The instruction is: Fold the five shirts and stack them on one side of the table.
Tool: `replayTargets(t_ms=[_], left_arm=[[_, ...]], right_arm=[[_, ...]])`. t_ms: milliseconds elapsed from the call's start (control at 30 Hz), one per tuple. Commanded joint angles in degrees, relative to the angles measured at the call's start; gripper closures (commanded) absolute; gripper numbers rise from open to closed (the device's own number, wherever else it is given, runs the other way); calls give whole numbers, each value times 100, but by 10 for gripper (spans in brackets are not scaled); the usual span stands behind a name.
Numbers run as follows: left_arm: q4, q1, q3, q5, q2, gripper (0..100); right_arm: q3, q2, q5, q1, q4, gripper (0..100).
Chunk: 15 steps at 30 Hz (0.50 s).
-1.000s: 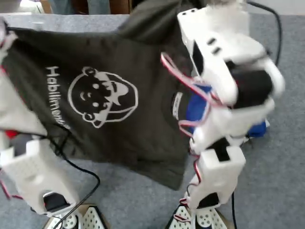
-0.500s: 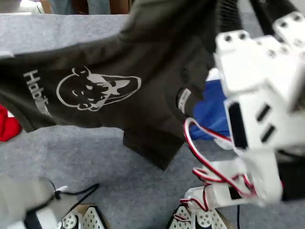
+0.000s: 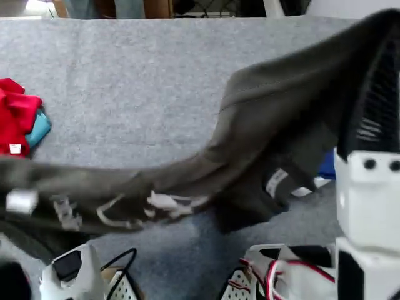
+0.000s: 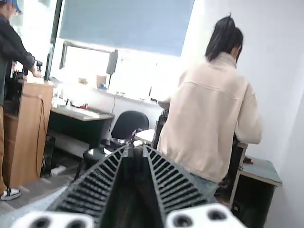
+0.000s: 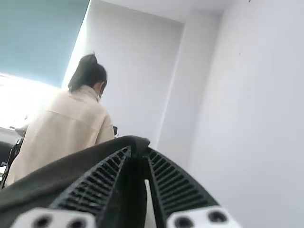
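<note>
Grey counter [image 3: 125,75]: dark shirt [image 3: 281,125] aloft, unfolded, left fingers [image 4: 166,185] and right fingers [image 5: 175,190] clamped on it; red shirt [image 3: 15,119] crumpled aside; no stack evident.

Bright even light, window [image 4: 124,71] blown out w/ glare, faint shadow under shirt [image 3: 275,125]

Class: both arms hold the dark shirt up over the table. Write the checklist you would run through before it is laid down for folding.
1. Left gripper shut on the dark shirt: ok.
2. Right gripper shut on it: ok.
3. Shirt spread flat: not ok, bunched and sagging.
4. Bare table to lay it on: ok.
5. Red shirt apart from it: ok.
6. Blue shirt out of the way: cannot tell, partly hidden.
</note>
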Motion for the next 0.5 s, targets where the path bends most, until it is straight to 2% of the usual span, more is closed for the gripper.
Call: replayTargets(t_ms=[0, 133, 200, 333, 467], left_arm=[[26, -57, 391, -220, -211, 971], [26, -409, 1112, -211, -563, 971], [26, -462, 1499, -211, -756, 971], [26, -497, 2264, -202, -1125, 971], [9, -453, 2686, -149, -1213, 971]], right_arm=[[673, -295, -53, 53, -1002, 985], [1763, -585, -62, 26, -1925, 985], [2202, -681, -44, -281, -2251, 985], [2668, -752, -18, -844, -2426, 985], [2686, -637, -18, -1002, -2426, 985]])
